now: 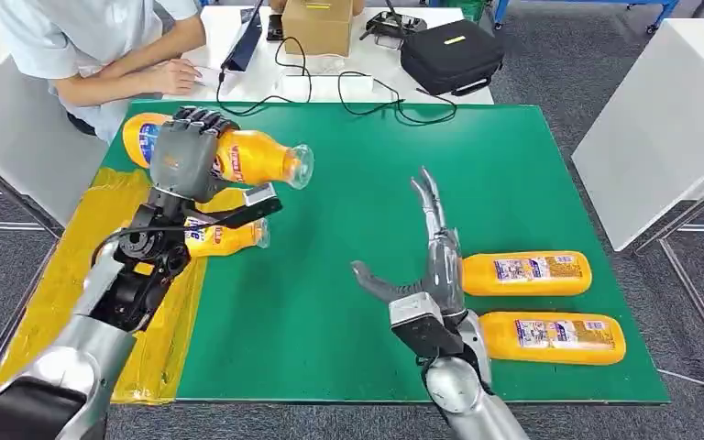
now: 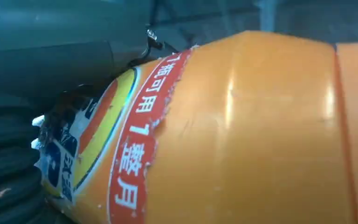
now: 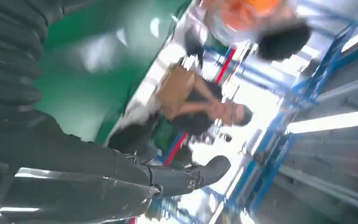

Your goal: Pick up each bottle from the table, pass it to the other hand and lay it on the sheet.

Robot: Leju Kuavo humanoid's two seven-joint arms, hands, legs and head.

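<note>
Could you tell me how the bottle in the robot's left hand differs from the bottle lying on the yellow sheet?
The held bottle is gripped by the left hand and raised above the table; the sheet bottle lies free on the yellow sheet. The held bottle shows almost whole, while the sheet bottle is partly hidden behind the arm. Both are orange, labelled, and lie sideways with caps pointing right.

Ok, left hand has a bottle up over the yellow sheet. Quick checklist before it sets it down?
1. Left hand grips the held bottle: ok.
2. Bottle lying sideways for laying: ok.
3. Bare yellow sheet near the hand: ok.
4. Bottle already on the sheet clear of the drop path: cannot tell, it sits close below the arm.
5. Right hand open and out of the way: ok.
6. Two bottles waiting on the green mat: ok.
</note>
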